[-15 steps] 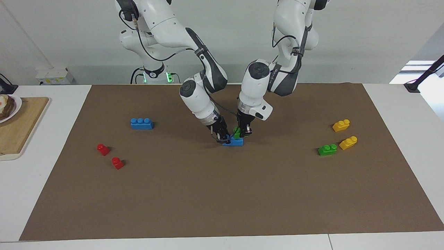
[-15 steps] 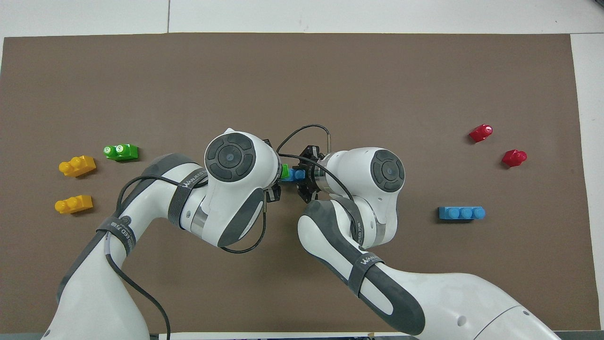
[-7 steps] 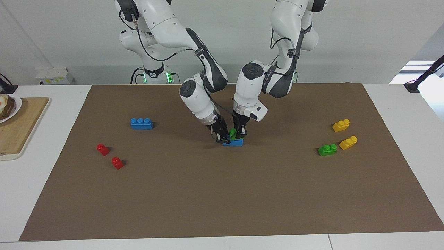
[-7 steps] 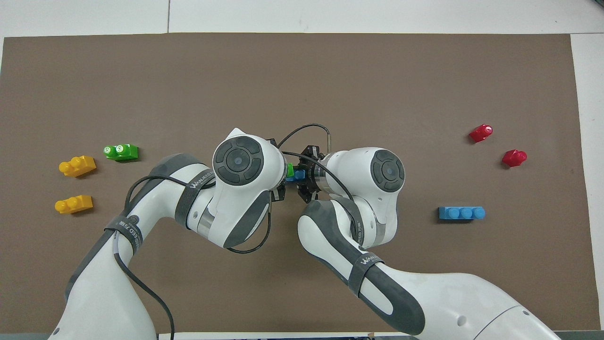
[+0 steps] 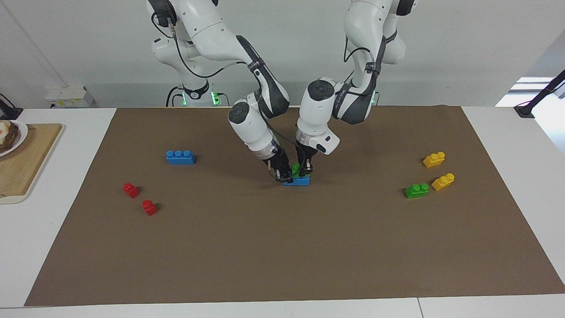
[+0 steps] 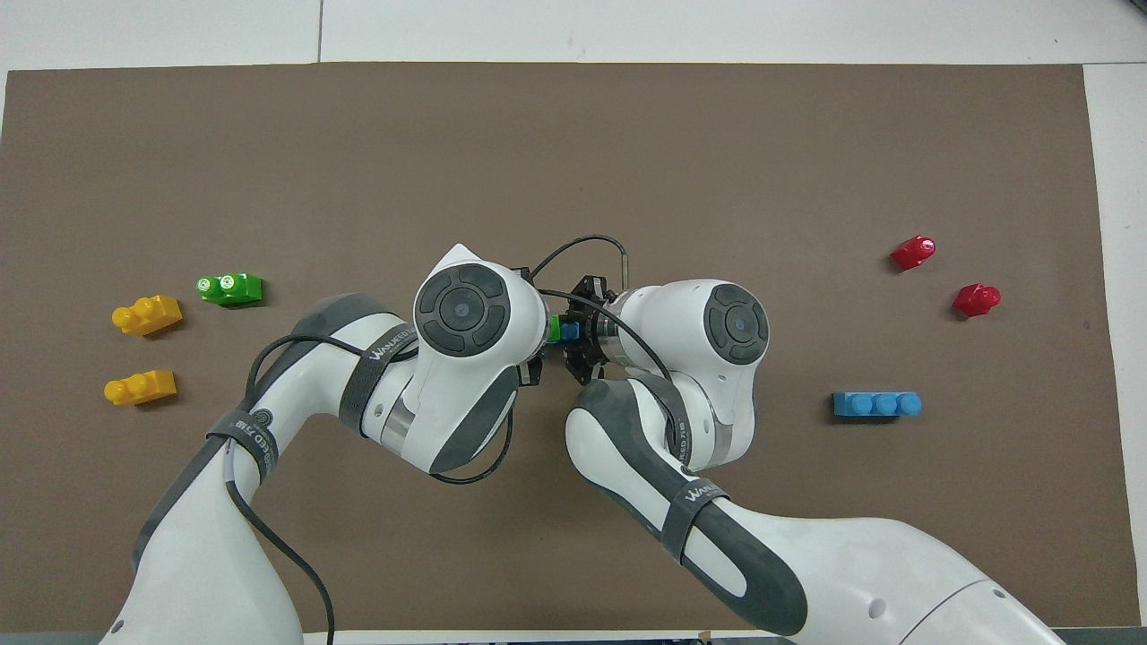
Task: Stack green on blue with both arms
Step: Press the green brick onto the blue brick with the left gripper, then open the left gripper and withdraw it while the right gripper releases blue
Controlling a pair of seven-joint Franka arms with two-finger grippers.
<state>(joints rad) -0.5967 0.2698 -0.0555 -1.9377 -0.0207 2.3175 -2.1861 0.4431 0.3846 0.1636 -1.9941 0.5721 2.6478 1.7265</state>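
At mid-mat, the left gripper (image 5: 305, 169) is clamped on a green brick (image 5: 295, 168), holding it on a blue brick (image 5: 298, 180) that lies flat on the brown mat (image 5: 282, 247). The right gripper (image 5: 284, 175) grips that blue brick at its end toward the right arm. A second blue brick (image 5: 180, 157) lies well apart toward the right arm's end; a second green brick (image 5: 416, 190) lies beside two yellow bricks (image 5: 442, 181) toward the left arm's end.

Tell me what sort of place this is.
Probably a robotics lab bench: two white arms work over a brown mat strewn with toy bricks, the left gripper and right gripper meeting at a green brick on a blue brick.
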